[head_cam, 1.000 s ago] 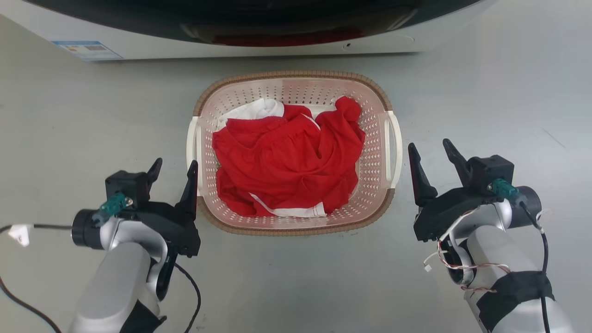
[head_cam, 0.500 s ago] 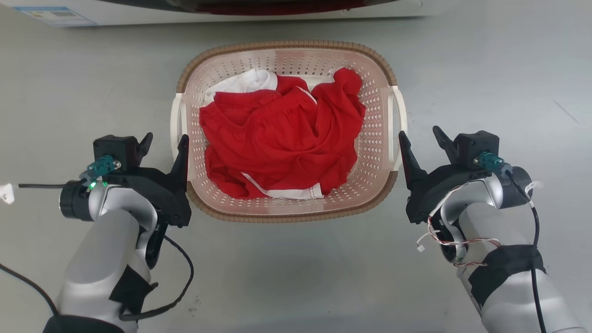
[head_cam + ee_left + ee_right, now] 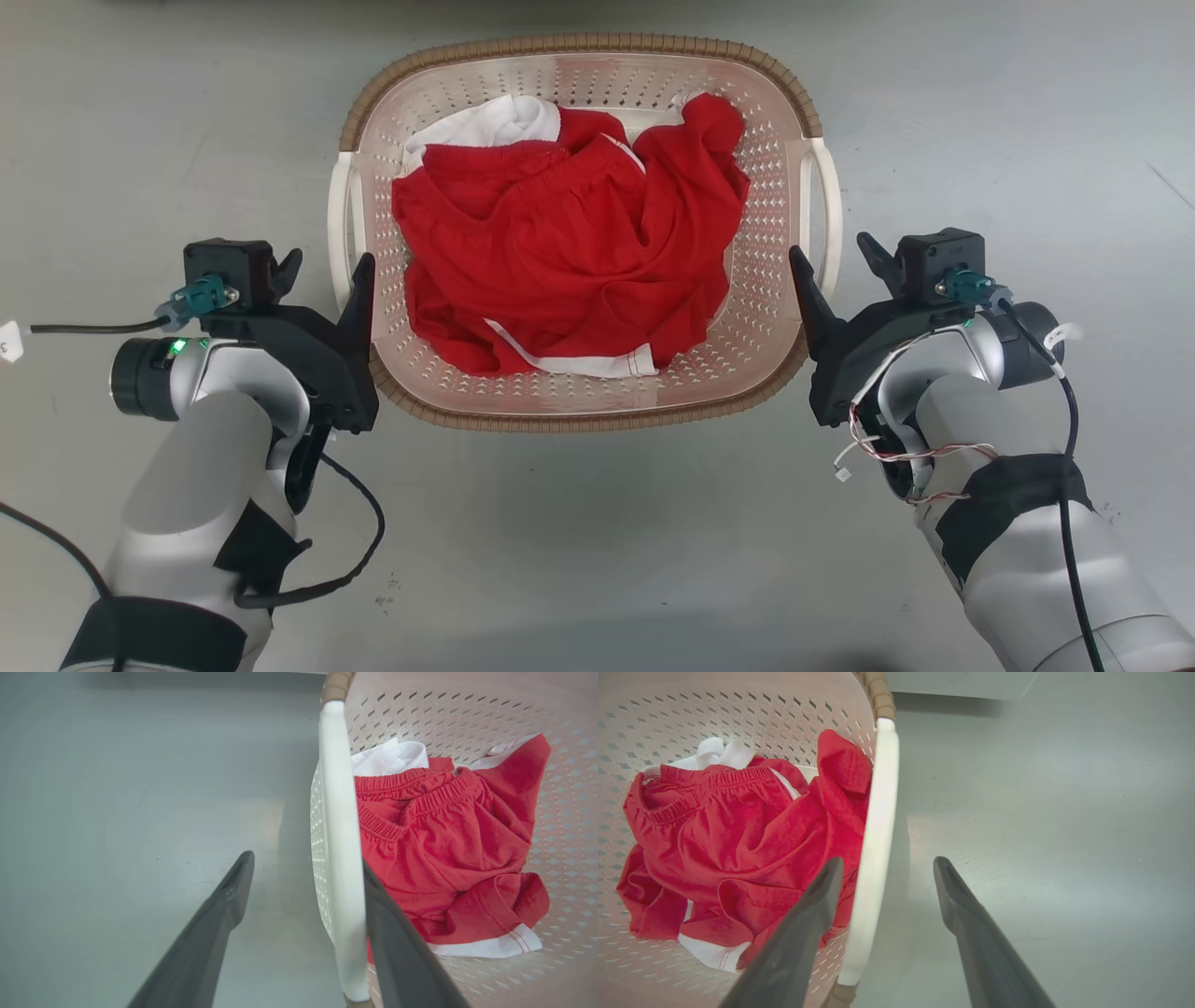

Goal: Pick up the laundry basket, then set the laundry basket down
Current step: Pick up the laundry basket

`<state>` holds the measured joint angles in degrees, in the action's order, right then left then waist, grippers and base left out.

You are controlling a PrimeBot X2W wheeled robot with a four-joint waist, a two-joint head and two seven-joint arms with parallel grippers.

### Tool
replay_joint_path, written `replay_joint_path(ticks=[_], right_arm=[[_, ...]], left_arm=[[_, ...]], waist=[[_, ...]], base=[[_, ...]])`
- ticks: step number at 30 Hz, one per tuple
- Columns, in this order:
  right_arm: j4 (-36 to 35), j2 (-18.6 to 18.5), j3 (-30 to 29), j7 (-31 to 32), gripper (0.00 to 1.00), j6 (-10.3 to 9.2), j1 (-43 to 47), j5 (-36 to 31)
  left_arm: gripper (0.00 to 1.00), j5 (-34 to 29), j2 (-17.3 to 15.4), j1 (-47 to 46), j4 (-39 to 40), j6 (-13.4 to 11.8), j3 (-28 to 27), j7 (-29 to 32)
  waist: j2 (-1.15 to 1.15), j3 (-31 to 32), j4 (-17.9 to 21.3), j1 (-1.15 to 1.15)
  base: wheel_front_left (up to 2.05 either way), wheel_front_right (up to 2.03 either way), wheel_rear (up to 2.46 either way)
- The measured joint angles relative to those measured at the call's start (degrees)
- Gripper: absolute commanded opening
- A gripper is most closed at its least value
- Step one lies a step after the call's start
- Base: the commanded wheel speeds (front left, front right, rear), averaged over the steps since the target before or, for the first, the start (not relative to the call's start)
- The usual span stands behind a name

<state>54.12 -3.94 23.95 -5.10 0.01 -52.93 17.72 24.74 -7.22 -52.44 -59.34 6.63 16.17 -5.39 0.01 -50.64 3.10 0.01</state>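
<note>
On the grey floor, the laundry basket sits between the robot's arms, red and white clothes heaped inside. The left gripper and right gripper, both spread wide, straddle its white side handles unclamped. Bare floor surrounds the basket's outer sides.

No text I can read. The small white tag out past my left claw bears a mark too tiny to tell.
</note>
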Motion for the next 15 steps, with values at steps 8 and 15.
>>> replay_joint_path(ticks=[8,15], right_arm=[[2.72,0.10,1.05,0.07,0.85,0.45,-1.77,0.59],[2.83,0.68,2.94,-0.01,0.00,0.59,-2.35,3.35]], left_arm=[[1.00,0.32,0.23,-2.38,-2.57,0.44,0.55,0.29],[0.00,0.40,1.93,-3.81,-4.24,0.90,0.92,0.25]], waist=[[-0.01,-0.84,-0.12,0.00],[-0.01,-1.39,-0.54,0.00]], base=[[0.00,0.00,0.00],[0.00,0.00,0.00]])
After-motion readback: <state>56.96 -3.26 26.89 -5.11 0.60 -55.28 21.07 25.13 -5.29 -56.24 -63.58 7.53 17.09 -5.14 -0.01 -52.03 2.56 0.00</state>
